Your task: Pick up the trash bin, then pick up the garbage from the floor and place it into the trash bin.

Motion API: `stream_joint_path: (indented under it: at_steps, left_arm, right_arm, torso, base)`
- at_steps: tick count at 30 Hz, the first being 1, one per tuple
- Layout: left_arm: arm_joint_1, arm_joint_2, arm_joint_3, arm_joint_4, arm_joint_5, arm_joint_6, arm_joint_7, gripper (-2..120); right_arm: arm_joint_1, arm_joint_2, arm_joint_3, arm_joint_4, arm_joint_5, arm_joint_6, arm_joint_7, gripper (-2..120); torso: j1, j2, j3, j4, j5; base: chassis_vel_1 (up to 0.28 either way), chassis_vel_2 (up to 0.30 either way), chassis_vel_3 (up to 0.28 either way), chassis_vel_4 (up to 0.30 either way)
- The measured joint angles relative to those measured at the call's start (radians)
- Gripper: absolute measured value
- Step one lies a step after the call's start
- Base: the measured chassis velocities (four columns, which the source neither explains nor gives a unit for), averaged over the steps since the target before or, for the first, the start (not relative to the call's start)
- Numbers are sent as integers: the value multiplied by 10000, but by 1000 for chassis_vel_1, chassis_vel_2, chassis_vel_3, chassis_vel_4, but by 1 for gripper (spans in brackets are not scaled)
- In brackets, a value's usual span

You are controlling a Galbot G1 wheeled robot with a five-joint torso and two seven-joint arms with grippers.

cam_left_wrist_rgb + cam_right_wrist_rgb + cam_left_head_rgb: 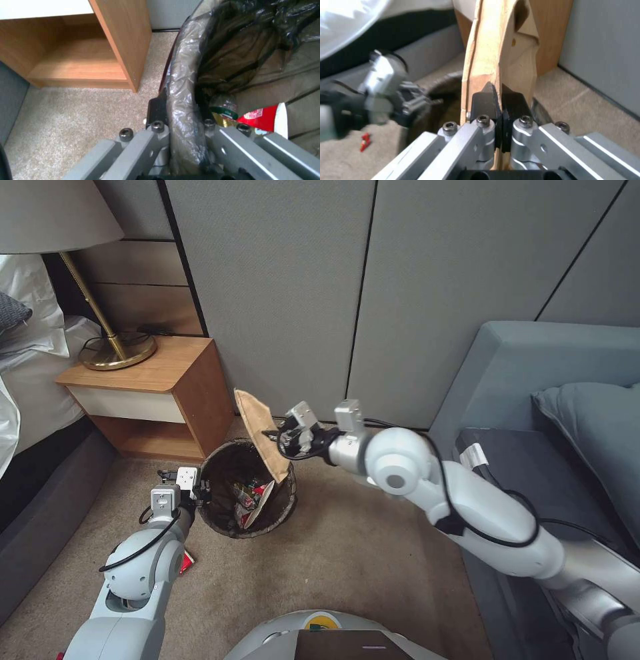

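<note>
The trash bin (217, 517), lined with a dark bag, stands on the carpet beside the nightstand. My left gripper (198, 491) is shut on its rim (181, 82), one finger outside and one inside. Inside the bin lie a red-and-white paper cup (257, 503) (263, 118), a clear bottle (224, 103) and other litter. My right gripper (272, 434) (499, 100) is shut on a tan paper scrap (257, 430) (493, 50), holding it upright over the bin's far right rim.
A wooden nightstand (160, 400) with a brass lamp (110, 343) stands left of the bin, a bed (27, 380) further left. A grey sofa (553, 447) lies on the right. A small red scrap (188, 561) (365, 142) lies on the carpet near my left arm.
</note>
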Motion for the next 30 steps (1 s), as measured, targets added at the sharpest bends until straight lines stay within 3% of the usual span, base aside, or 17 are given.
stream_joint_path:
  at_steps: [5,13,17,30]
  left_arm:
    - [-33,6,-35,24,-31,0,11,3]
    - [-121,-19,-83,150,-61,0,28,3]
    - [-135,-25,-115,198,-75,1,34,3]
    - [-156,-46,-146,290,-96,4,44,3]
  right_arm:
    - [-121,541,-437,-844,-466,180,26,0]
    - [-413,2231,-958,-2398,-1106,510,-25,0]
    - [-584,2657,-1156,-3074,-1452,626,-179,0]
    - [-906,3082,-1338,-4699,-2099,1044,-557,0]
  torso:
    - [0,0,0,-1,0]
    - [0,0,-1,1,0]
    - [0,0,-1,0,0]
    - [0,0,-1,-1,2]
  base:
    - [0,0,0,0]
    - [0,0,0,0]
    - [0,0,0,0]
    - [0,0,0,0]
